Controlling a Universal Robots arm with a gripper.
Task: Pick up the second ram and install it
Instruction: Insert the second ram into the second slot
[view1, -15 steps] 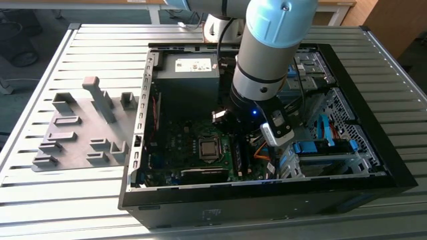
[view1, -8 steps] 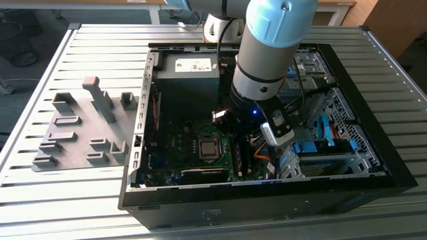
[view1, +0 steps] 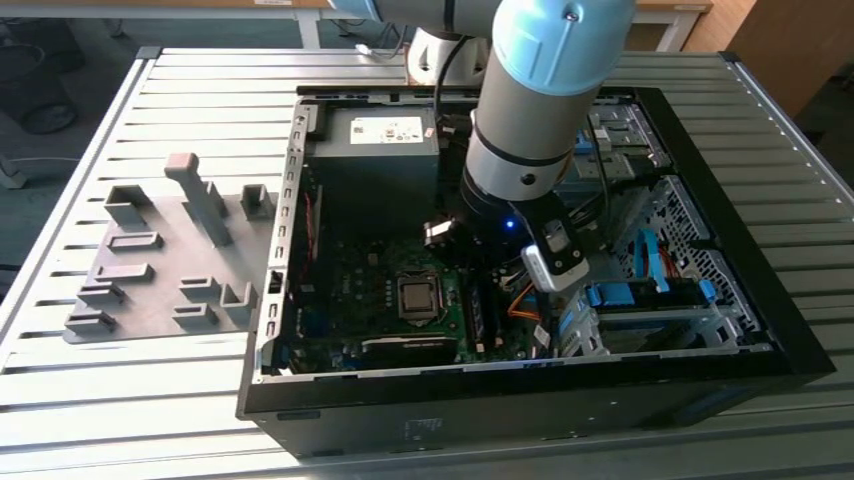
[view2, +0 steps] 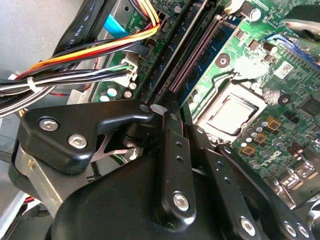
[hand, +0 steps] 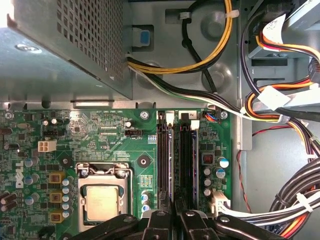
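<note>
Arm (view1: 534, 110) angled downward, tool (hand: 175, 220) fingers pressed together.

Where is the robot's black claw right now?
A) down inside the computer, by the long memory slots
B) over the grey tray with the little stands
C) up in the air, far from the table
A: in the first wrist view the gripper sits at the memory slots on the green motherboard.

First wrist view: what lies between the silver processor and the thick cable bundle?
Long black memory slots on the green board, in the first wrist view.

Pincer (hand: 175, 210) over (perhaps touching) memory slots (hand: 176, 155)
</note>
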